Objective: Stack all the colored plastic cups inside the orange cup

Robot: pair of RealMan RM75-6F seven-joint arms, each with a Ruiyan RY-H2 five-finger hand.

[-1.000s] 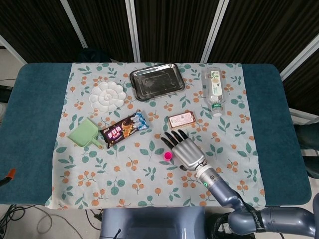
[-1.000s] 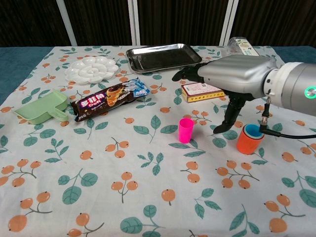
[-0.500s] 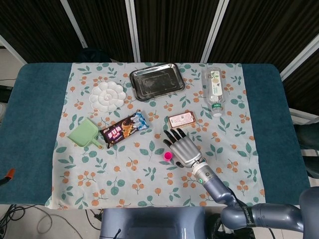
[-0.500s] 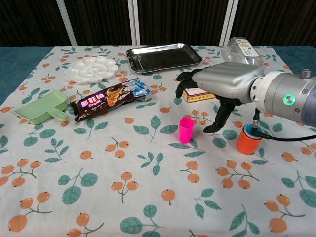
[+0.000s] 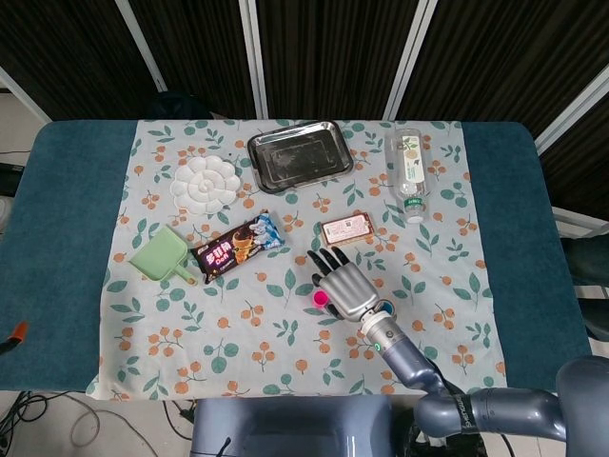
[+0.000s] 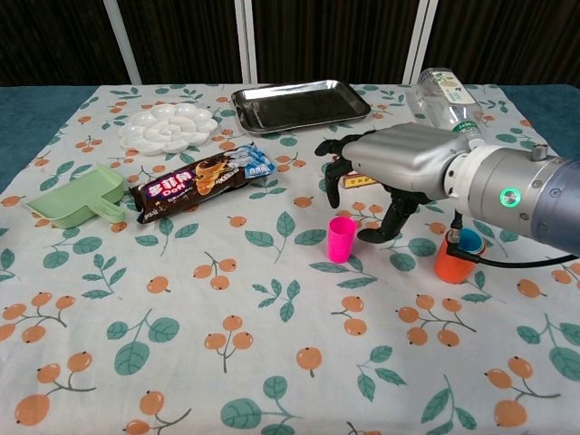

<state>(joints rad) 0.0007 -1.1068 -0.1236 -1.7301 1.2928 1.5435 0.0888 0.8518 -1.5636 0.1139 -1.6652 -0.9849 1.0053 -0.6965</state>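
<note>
One pink cup [image 6: 342, 239] remains; the right hand [image 6: 385, 168], fingers spread and empty, should lower squarely before closing.

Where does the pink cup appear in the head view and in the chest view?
Head view: pink cup at lower centre, beside the right hand.
Chest view: pink cup at centre, upright, left of the hand.
Shared landmark: the chocolate snack packet, up-left of the cup.
</note>
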